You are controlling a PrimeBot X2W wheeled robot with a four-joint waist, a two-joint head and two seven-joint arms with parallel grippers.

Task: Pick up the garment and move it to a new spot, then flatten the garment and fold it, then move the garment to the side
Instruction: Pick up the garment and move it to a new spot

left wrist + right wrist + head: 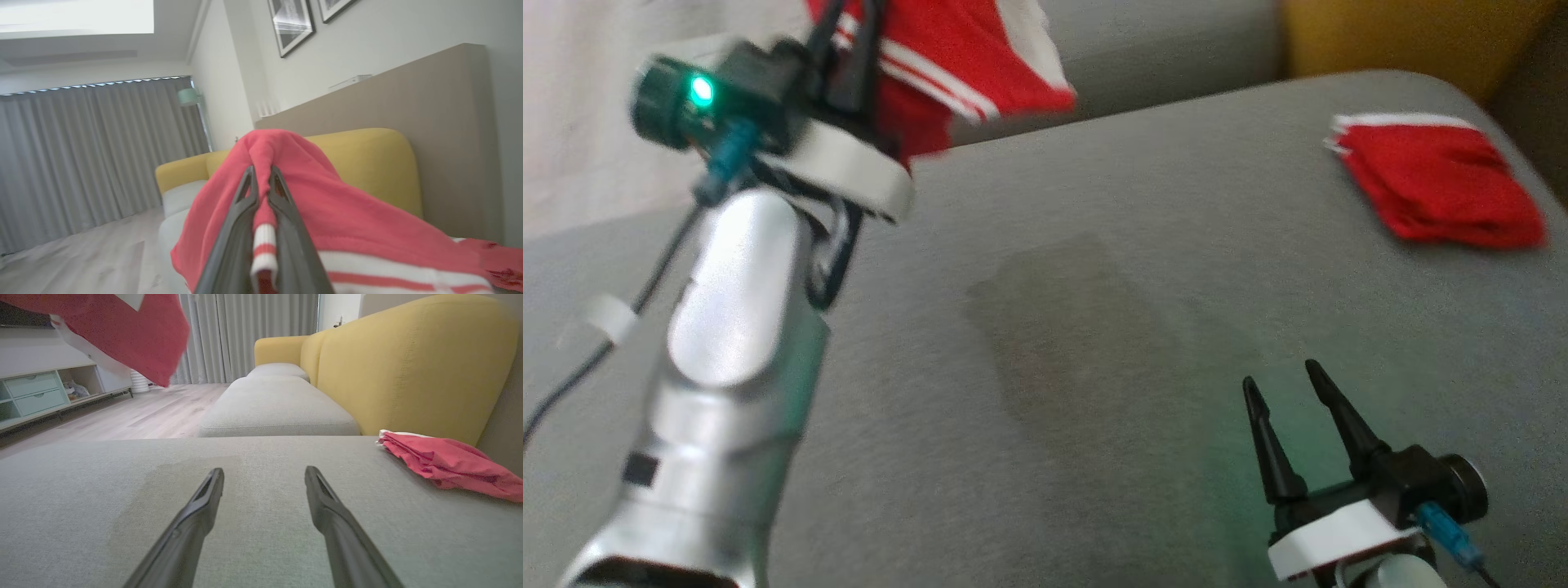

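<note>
A red garment (947,57) with white stripes hangs in the air at the upper left of the head view, held up by my left gripper (845,49), which is shut on it. In the left wrist view the cloth (327,212) drapes over and between the closed fingers of the left gripper (261,173). A corner of the garment (135,339) hangs at the top left of the right wrist view. My right gripper (1282,380) stands open and empty low over the grey seat cushion (1094,327), fingers spread (263,475).
A second red cloth (1437,180), folded, lies on the cushion at the far right, next to the yellow sofa back (408,363). More grey cushions (278,404) extend beyond. A low cabinet (36,396) and wooden floor (135,416) lie to the left.
</note>
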